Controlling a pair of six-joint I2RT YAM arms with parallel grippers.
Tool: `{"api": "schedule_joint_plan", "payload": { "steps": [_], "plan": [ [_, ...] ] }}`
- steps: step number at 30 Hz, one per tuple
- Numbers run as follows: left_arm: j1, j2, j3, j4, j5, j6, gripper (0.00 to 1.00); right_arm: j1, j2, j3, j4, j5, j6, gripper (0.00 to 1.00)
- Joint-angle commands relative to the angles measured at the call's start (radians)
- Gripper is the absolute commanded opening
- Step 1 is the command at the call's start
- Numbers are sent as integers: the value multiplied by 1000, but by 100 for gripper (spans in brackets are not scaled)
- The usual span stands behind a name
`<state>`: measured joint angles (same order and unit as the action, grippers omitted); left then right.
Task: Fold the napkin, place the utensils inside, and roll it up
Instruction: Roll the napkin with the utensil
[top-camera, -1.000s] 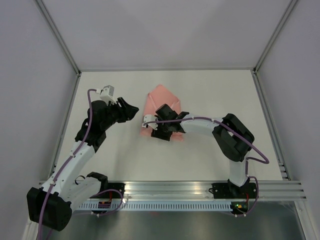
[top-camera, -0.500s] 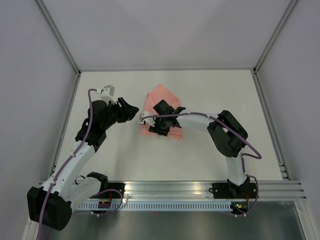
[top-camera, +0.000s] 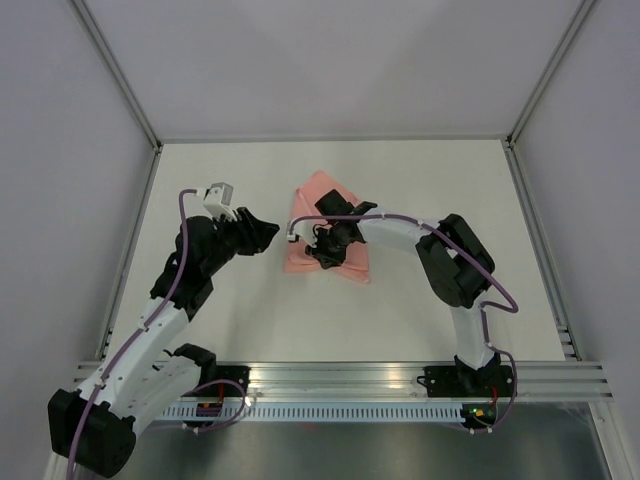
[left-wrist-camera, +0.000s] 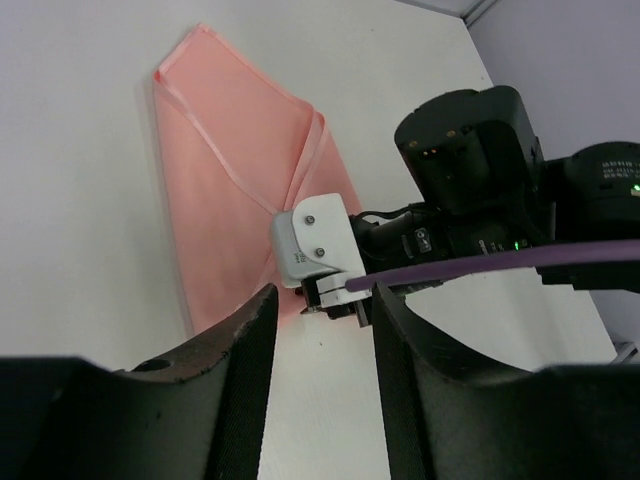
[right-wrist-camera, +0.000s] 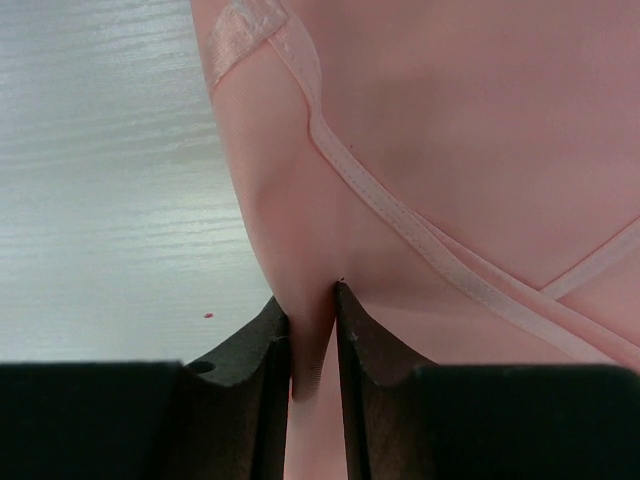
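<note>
The salmon-pink napkin (top-camera: 316, 195) lies folded into a pointed shape at the table's middle. It also shows in the left wrist view (left-wrist-camera: 225, 170). My right gripper (top-camera: 323, 250) sits low on the napkin's lower half. In the right wrist view its jaws (right-wrist-camera: 312, 335) are shut on a raised pinch of the napkin (right-wrist-camera: 450, 140), whose hemmed edges cross above. My left gripper (top-camera: 266, 234) is open and empty, just left of the napkin and apart from it. In its own view the gripper (left-wrist-camera: 320, 335) faces the napkin's lower edge and the right wrist. No utensils are in view.
The white table (top-camera: 420, 190) is bounded by metal frame rails at the left (top-camera: 130, 240) and right (top-camera: 540, 240) and by the grey enclosure walls. The right arm's elbow (top-camera: 455, 255) bends over the table right of the napkin.
The right arm has swung its elbow inward and its gripper has turned slightly in place on the napkin. The left gripper has moved a little nearer and toward the napkin.
</note>
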<state>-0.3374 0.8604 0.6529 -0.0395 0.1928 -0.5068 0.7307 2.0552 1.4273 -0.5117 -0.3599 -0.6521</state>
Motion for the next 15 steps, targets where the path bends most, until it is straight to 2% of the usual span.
{"api": "schedule_joint_plan", "payload": {
  "steps": [1,5,10,15],
  "plan": [
    [-63,-27,-12,85,-56,96,47,-39,101,-12,-241,-48,-40,22],
    [-156,-44,-35,104,-150,175,42,-66,143,44,-324,-103,-72,19],
    [-222,-92,-102,144,-161,235,34,-94,189,82,-421,-155,-116,19],
    [-319,-94,-122,142,-234,309,26,-103,224,117,-490,-169,-149,18]
  ]
}}
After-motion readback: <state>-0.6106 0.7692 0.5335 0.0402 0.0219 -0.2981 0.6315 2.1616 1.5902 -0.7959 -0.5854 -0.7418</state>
